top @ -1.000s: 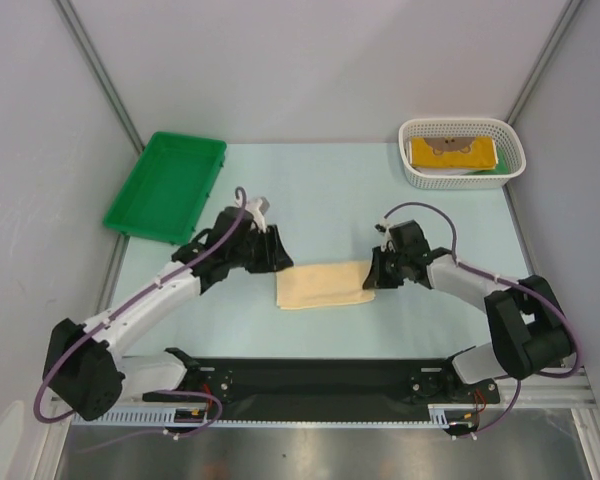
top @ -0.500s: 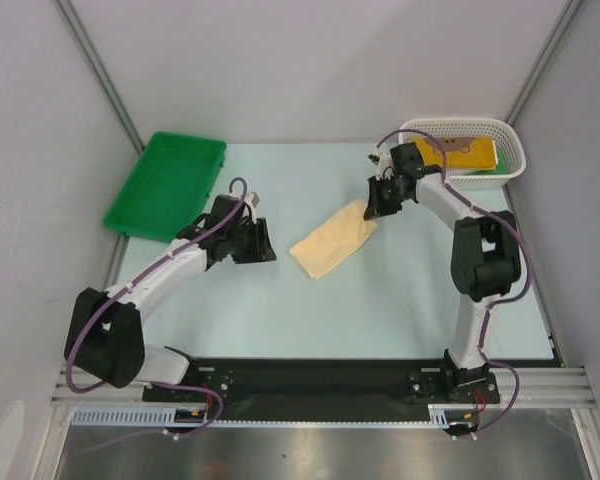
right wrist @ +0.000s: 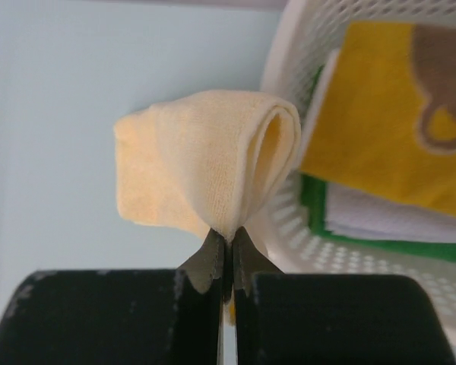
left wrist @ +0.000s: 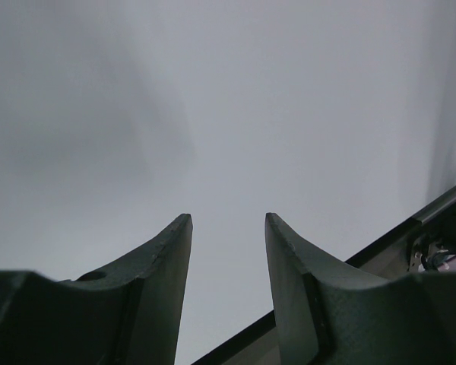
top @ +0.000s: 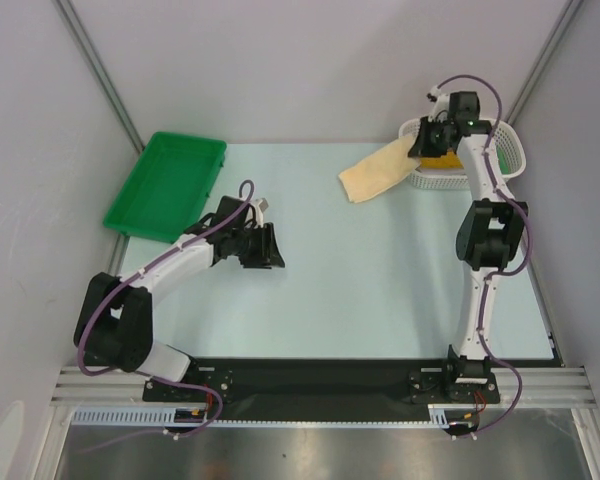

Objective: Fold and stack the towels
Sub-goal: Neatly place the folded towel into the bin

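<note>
My right gripper (right wrist: 228, 236) is shut on a folded pale yellow towel (right wrist: 205, 160), pinching it at its lower edge. In the top view this towel (top: 373, 172) hangs in the air just left of the white mesh basket (top: 512, 160), with the right gripper (top: 420, 150) over the basket's left rim. Inside the basket (right wrist: 289, 68) lies a stack: a yellow towel with a brown print (right wrist: 380, 106) over a white one (right wrist: 395, 220) and a green one (right wrist: 380, 245). My left gripper (top: 272, 252) sits low at centre left, open and empty (left wrist: 226, 220).
A green plastic tray (top: 167, 185) lies at the back left. Grey walls close in the table on the left, back and right. The left wrist view shows only bare table top and a dark rail (left wrist: 410, 228).
The right arm lifted the pale yellow towel off the middle of the table and swung it back and right to the basket's left rim. The left gripper stayed low and open.
</note>
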{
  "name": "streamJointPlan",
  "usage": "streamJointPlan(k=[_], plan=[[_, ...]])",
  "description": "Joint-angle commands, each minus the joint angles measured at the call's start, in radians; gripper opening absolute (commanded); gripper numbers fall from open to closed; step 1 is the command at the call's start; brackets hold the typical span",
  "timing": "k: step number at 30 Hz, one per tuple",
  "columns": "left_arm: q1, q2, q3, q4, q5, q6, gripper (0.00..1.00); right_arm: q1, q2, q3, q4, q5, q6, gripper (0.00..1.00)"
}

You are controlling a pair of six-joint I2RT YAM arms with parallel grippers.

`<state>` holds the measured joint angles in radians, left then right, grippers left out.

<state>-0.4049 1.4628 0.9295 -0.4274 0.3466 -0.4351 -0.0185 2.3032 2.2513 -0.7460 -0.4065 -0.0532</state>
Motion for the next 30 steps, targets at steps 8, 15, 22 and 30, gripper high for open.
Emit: streamJointPlan(k=[8,15,22,30], plan=[[0.011,0.01,0.006,0.05,0.098,0.021,0.49,-0.217,0.147,0.252,0.052,-0.084,0.084,0.0],[0.011,0.021,0.006,0.047,0.112,0.025,0.49,-0.3,0.188,0.269,0.115,-0.087,0.116,0.0],[0.011,0.028,0.012,0.047,0.121,0.032,0.5,-0.336,0.205,0.297,0.178,-0.081,0.125,0.0],[0.011,0.041,0.019,0.033,0.123,0.039,0.5,-0.373,0.246,0.346,0.221,-0.061,0.151,0.0]])
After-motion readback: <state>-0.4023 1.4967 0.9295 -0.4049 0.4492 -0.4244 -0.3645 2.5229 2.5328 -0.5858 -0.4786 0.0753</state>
